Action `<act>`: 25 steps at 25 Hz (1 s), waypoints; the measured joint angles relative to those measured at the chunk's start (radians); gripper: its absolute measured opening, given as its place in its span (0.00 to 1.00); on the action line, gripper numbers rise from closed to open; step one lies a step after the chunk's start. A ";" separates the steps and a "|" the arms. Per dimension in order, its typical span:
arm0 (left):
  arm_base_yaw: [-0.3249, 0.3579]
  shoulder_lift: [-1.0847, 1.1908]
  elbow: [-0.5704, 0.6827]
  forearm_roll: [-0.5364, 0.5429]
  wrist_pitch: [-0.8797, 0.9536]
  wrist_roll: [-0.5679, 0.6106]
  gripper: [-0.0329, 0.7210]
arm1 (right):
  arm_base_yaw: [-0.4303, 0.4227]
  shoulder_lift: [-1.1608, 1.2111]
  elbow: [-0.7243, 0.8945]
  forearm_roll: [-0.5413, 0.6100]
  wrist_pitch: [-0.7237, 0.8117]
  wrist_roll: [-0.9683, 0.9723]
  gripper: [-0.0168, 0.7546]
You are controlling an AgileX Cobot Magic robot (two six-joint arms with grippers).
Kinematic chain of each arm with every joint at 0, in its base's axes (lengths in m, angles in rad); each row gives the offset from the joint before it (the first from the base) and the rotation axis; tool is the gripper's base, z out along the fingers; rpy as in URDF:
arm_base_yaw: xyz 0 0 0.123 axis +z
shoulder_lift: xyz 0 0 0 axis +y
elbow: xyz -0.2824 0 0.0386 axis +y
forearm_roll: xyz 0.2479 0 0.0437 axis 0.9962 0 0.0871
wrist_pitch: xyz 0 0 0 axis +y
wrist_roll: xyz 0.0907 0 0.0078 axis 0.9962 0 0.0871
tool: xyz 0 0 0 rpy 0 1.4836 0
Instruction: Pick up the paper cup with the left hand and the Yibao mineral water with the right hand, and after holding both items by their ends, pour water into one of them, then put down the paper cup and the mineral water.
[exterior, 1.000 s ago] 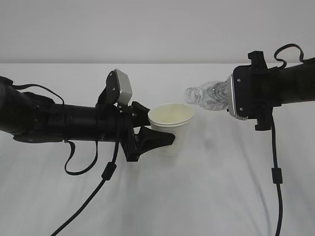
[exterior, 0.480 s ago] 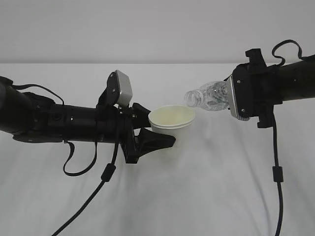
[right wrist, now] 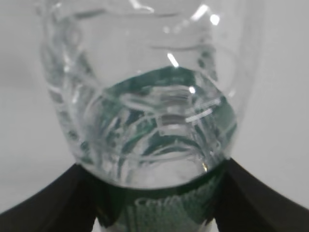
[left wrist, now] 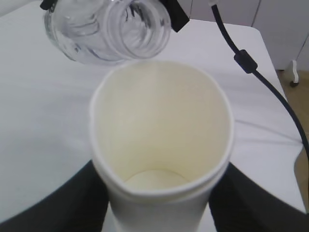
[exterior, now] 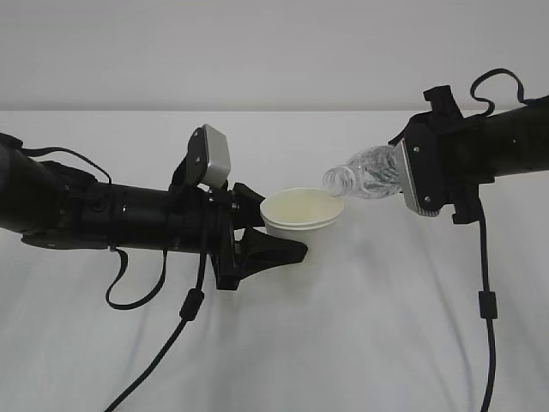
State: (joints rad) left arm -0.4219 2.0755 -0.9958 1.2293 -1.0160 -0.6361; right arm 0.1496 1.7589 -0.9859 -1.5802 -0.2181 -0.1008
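green label on my clear bottle unreadable, right gripper clamped round it, left gripper clamped on white paper cup, bottle mouth over rim

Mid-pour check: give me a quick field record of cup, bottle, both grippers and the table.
cup: white paper, held above the table, tipped slightly toward the left gripper
bottle: clear plastic, no cap, lying nearly level, mouth at the cup's rim
left gripper: shut on the cup's lower part
right gripper: shut on the bottle's base end
water in cup: none visible
table: white cloth, nothing else on it in view
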 joint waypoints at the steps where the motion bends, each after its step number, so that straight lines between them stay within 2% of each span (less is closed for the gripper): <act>1: 0.000 0.000 0.000 0.000 -0.002 -0.002 0.62 | 0.002 -0.002 0.000 -0.002 0.000 0.000 0.66; 10: -0.043 0.000 -0.004 0.004 0.031 -0.004 0.62 | 0.052 -0.008 -0.008 -0.002 0.029 -0.030 0.66; 25: -0.045 0.000 -0.004 -0.055 0.086 -0.004 0.62 | 0.053 -0.009 -0.010 -0.022 0.046 -0.040 0.66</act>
State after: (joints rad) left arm -0.4669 2.0755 -1.0002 1.1743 -0.9304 -0.6401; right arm 0.2028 1.7495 -0.9960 -1.6023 -0.1723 -0.1413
